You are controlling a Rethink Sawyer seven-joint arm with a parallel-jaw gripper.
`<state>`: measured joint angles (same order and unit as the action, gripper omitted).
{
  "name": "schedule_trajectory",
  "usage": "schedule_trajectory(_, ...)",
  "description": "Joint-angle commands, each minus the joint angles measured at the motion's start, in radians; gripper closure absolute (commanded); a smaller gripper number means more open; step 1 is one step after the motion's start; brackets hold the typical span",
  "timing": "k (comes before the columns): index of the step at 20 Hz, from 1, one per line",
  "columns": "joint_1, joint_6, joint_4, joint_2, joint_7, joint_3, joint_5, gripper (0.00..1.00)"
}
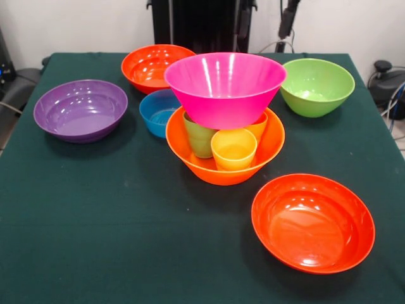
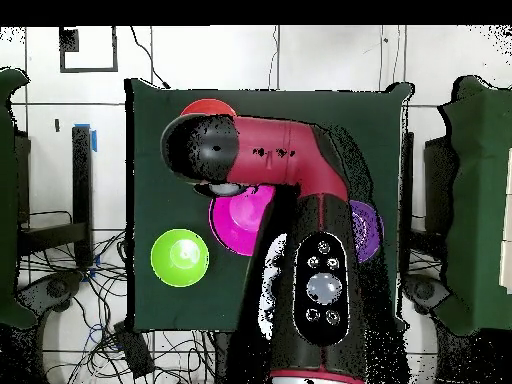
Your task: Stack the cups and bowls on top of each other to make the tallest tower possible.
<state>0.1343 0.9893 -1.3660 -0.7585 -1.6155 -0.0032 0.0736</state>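
Observation:
A large light orange bowl [image 1: 221, 174] stands mid-table with the green cup [image 1: 199, 138], yellow cup [image 1: 234, 149] and orange cup [image 1: 258, 126] upright inside it. The large pink bowl [image 1: 224, 88] rests upright on top of the cups. In the overhead view the pink bowl [image 2: 238, 222] shows partly under the red and black arm [image 2: 290, 160], which stretches over the table. The gripper's fingers show at the top of the front view.
Around the pile stand a purple bowl [image 1: 80, 109], a small blue bowl [image 1: 157, 113], a red-orange bowl [image 1: 152, 66] behind, a lime green bowl [image 1: 316, 85] and a second red-orange bowl [image 1: 312, 221] in front. The overhead view shows the lime green bowl [image 2: 180, 257] and the purple bowl [image 2: 368, 225].

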Motion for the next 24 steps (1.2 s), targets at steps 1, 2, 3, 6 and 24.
schedule_trajectory(1,0.061,0.071,-0.056,0.065,0.355,0.177,0.119,0.00)
schedule_trajectory(2,0.071,0.072,-0.054,0.066,0.359,0.189,0.130,0.00)
schedule_trajectory(3,0.079,0.076,-0.049,0.069,0.361,0.196,0.138,0.00)
schedule_trajectory(6,0.106,0.081,-0.034,0.075,0.377,0.224,0.165,0.00)
schedule_trajectory(24,0.195,0.128,-0.055,0.048,0.355,0.335,0.235,0.00)
